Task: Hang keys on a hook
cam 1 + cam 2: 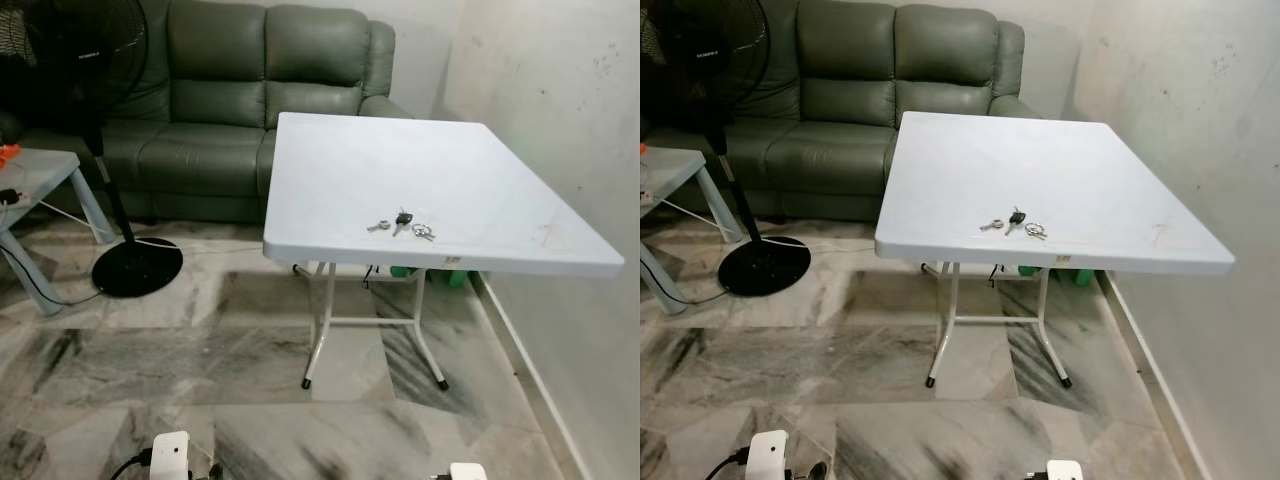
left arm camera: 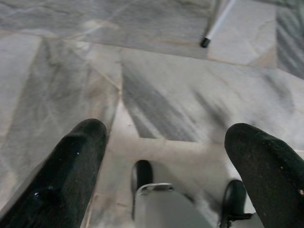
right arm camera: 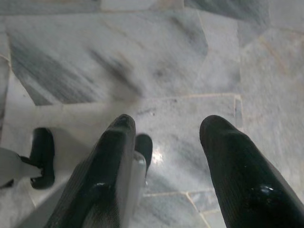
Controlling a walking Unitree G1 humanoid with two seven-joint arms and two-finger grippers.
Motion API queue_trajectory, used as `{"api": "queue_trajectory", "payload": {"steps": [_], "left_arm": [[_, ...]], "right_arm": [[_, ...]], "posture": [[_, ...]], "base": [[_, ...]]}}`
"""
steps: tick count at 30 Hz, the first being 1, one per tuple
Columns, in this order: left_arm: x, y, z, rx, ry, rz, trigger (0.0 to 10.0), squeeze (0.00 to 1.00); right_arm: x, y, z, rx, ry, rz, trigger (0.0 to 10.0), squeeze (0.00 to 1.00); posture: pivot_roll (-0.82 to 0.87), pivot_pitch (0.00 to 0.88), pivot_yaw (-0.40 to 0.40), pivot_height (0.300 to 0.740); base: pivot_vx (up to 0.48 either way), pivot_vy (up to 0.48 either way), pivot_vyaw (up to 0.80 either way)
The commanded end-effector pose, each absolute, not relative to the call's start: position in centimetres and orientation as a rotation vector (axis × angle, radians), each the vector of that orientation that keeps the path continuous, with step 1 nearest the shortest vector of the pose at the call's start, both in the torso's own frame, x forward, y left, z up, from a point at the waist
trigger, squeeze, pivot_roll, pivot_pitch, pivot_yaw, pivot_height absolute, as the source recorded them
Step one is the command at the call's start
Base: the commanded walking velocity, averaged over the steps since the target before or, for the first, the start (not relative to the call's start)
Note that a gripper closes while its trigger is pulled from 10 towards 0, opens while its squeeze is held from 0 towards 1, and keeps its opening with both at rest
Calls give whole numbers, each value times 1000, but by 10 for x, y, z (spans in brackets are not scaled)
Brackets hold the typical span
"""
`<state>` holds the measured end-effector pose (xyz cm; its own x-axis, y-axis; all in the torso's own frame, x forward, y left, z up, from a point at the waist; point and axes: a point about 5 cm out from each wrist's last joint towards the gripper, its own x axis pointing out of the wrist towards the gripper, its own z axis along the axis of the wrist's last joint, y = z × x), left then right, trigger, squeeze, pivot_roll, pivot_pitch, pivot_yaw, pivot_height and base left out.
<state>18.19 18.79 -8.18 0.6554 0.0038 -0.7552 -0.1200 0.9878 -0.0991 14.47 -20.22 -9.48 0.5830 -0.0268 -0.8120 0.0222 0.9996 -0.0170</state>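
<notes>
A bunch of keys [image 1: 402, 224] with a black-headed key and a metal ring lies near the front edge of a white folding table [image 1: 340, 170]. Both arms hang low at my sides. My left gripper [image 2: 166, 142] points down at the marble floor, fingers [image 2: 76, 166] spread wide with nothing between them. My right gripper [image 3: 166, 128] also hangs over the floor, open and empty. The white wrist housings [image 1: 172, 455] peek in at the bottom of the eye views.
A green leather sofa [image 1: 240, 110] stands behind the table. A black pedestal fan [image 1: 135, 262] and a small light side table [image 1: 40, 175] are at the left. A pale wall [image 1: 560, 120] runs along the right. Marble floor [image 1: 200, 370] lies in front.
</notes>
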Motion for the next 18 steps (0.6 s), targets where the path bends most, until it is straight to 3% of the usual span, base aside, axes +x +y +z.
{"api": "queue_trajectory", "payload": {"steps": [1,18], "left_arm": [[182,182,-82,-156,857,64,10000,0],[184,179,-82,-132,858,69,10000,0]], "right_arm": [[146,-209,-93,-14,940,-45,10000,0],[149,-210,-92,-24,938,-46,10000,0]], "posture": [[4,0,-54,740],[4,0,-62,740]], "base": [[0,0,0],[0,0,0]]}}
